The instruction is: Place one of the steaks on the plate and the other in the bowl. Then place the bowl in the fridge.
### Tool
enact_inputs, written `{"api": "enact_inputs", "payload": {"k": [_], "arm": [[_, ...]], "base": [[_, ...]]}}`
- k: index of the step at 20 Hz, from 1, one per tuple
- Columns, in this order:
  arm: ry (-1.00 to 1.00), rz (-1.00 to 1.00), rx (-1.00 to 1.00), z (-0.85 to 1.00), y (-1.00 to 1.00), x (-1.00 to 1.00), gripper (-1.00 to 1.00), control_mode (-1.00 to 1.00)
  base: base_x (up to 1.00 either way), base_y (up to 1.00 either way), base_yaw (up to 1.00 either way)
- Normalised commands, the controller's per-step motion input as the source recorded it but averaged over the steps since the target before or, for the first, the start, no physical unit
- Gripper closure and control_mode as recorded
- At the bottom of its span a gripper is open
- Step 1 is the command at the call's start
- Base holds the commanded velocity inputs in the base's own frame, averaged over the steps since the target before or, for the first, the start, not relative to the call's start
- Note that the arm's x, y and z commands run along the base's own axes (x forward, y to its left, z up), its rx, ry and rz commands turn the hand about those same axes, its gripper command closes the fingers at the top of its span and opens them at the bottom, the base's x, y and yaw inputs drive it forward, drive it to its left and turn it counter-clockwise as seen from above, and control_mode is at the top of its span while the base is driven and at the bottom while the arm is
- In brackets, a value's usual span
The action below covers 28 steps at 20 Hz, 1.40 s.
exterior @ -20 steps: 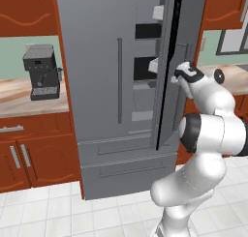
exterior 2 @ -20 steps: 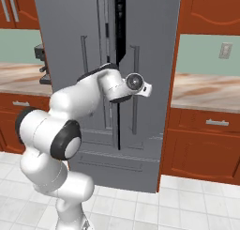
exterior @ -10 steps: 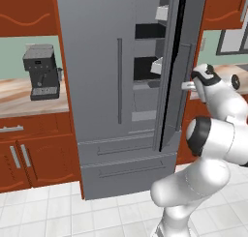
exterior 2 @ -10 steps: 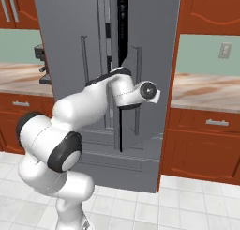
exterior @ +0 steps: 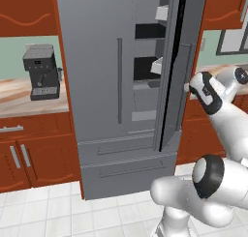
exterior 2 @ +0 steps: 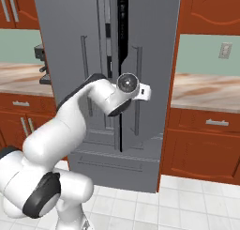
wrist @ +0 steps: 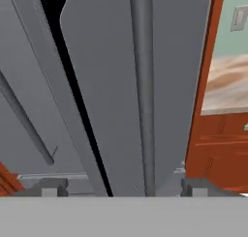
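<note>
I saw the smooth grey metal fridge [exterior: 111,86], right door ajar; my hand camera showed its round bar handle [wrist: 143,86] between widely parted fingers [wrist: 53,186].

No text, label, brand, number or sign can be read anywhere in these pictures. The tall grey metallic fridge [exterior: 111,86] carries no lettering on its doors or drawers, and the dark coffee machine [exterior: 42,71] on the marbled counter [exterior: 19,98] shows no legible marking. The pale wall outlet [exterior 2: 226,49] above the counter is plain as well.
</note>
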Motion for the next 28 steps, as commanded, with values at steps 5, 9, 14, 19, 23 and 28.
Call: {"api": "enact_inputs", "payload": {"k": [5, 9, 14, 19, 23, 28], "arm": [[0.23, -0.1, -0.49, 0.21, 1.0, -0.14, -1.0, -1.0], [0.41, -0.02, -0.66, 0.0, 1.0, 0.04, -1.0, -1.0], [0.41, 0.01, -0.35, -0.13, 0.66, 0.2, -1.0, -1.0], [0.16, 0.05, -0.13, -0.3, 0.25, 0.28, -1.0, -1.0], [0.16, 0.22, -0.11, -0.31, 0.22, 0.52, -1.0, -1.0], [0.14, 0.28, -0.03, -0.28, -0.01, 0.97, -1.0, -1.0]], "base": [[0.0, 0.0, 0.0], [0.0, 0.0, 0.0], [0.0, 0.0, 0.0], [0.0, 0.0, 0.0], [0.0, 0.0, 0.0], [0.0, 0.0, 0.0]]}}
